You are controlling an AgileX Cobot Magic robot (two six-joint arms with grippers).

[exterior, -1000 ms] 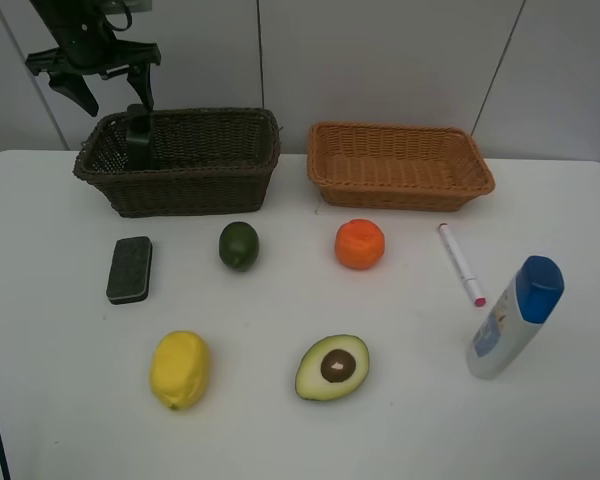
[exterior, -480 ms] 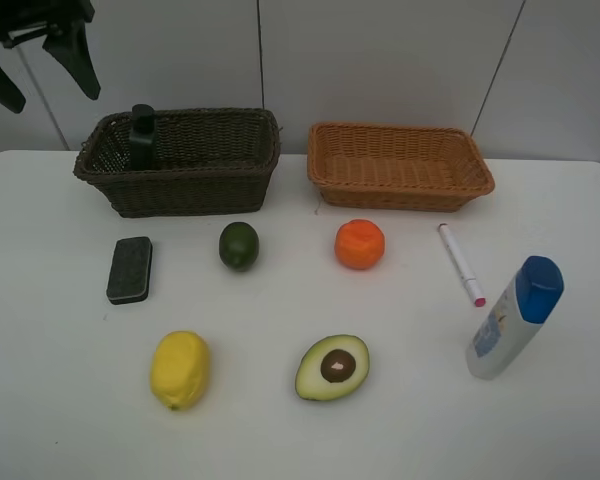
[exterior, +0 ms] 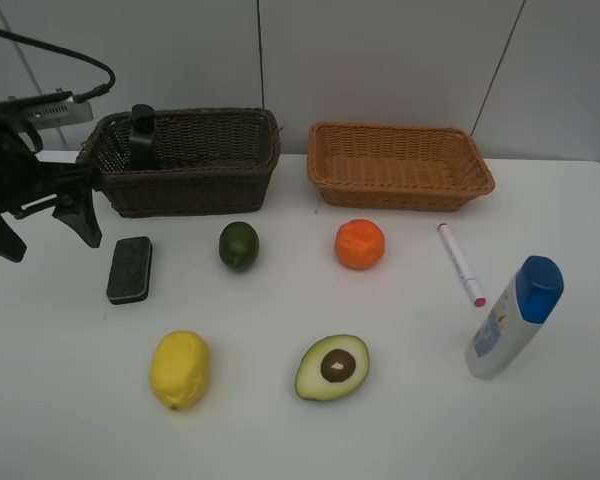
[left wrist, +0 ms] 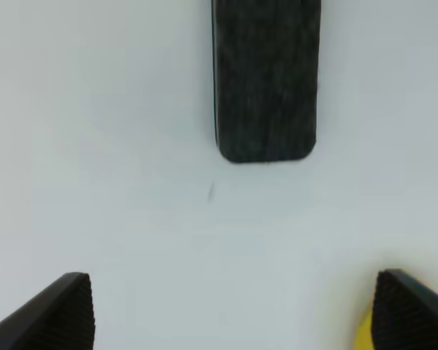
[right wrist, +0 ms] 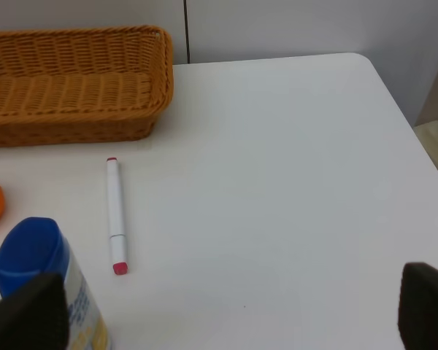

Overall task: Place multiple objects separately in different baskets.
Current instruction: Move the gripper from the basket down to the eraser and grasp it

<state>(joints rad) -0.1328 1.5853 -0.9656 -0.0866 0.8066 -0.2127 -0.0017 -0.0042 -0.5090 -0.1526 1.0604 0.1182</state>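
While the left jaws hang wide over the left edge of the desk [exterior: 40, 400], the dark rectangular pad [exterior: 129, 269] lies beside them. The dark green pump bottle [exterior: 141, 137] stands in the dark brown basket [exterior: 200, 190]; lemon [exterior: 180, 369], lime [exterior: 238, 245], halved avocado [exterior: 332, 367] and orange [exterior: 360, 244] sit on the desk. The white pink-tipped pen [exterior: 460, 263] lies near the light orange-brown basket [exterior: 400, 195], with the white blue-capped bottle [exterior: 513, 320] (label print unreadable) beside it. The right jaws gape wide, empty.

white table [exterior: 570, 430] with rounded corners — pale grey panelled wall [exterior: 380, 55] behind.

Pump bottle [exterior: 141, 135] upright in dark basket [exterior: 195, 187] — pad [exterior: 129, 269] flat nearby.
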